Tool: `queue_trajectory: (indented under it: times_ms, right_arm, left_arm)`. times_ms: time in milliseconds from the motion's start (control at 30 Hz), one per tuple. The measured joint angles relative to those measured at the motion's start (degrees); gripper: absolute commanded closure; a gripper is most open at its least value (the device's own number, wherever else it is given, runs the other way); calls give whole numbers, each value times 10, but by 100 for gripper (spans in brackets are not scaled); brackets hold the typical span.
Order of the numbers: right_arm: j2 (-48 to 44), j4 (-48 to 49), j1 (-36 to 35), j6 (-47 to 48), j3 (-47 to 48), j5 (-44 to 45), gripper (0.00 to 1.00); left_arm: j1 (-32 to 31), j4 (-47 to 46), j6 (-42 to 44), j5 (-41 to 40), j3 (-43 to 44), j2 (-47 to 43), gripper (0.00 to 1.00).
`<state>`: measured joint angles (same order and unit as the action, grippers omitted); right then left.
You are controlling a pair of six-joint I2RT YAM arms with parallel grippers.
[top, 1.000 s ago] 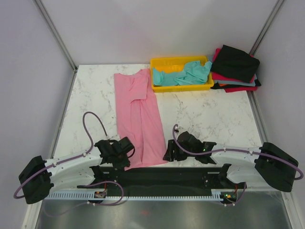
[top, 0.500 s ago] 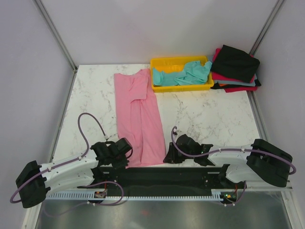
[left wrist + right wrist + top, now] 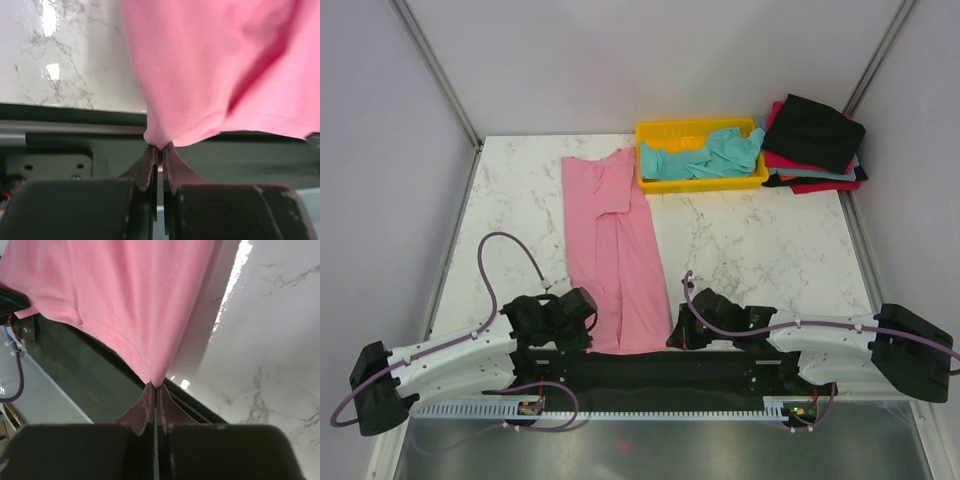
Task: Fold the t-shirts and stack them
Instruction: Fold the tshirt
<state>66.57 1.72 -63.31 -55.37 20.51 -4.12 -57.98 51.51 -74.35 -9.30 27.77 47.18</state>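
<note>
The pink t-shirt (image 3: pixel 612 240) lies folded into a long strip down the table's left half, its near hem at the front edge. My left gripper (image 3: pixel 588 330) is shut on the hem's left corner, pinching pink cloth (image 3: pixel 210 75) at its tips (image 3: pixel 160 152). My right gripper (image 3: pixel 672 335) is shut on the right corner, the pink fabric (image 3: pixel 125 300) rising from its tips (image 3: pixel 155 387). A teal t-shirt (image 3: pixel 705 155) lies crumpled in the yellow tray (image 3: pixel 650 134). A black t-shirt (image 3: pixel 815 130) tops a folded stack with a red one (image 3: pixel 810 172) beneath.
The yellow tray stands at the back centre, the folded stack to its right by the back right corner. White marble table (image 3: pixel 760 240) shows to the right of the pink strip. The black base rail (image 3: pixel 660 370) runs along the near edge.
Both grippers have closed on the pink t-shirt's near corners. The arms rose slightly, the hem staying about where it was.
</note>
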Motion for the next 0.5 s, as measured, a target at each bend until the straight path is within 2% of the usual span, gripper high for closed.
queue_trajectory:
  times_ms: [267, 500]
  right_arm:
    - [-74, -118, -25, 1, 94, 48, 100]
    - [-25, -162, 35, 64, 200, 65, 100]
  left_arm:
    - [-9, 93, 6, -32, 171, -6, 98]
    - [-2, 156, 35, -92, 237, 9, 98]
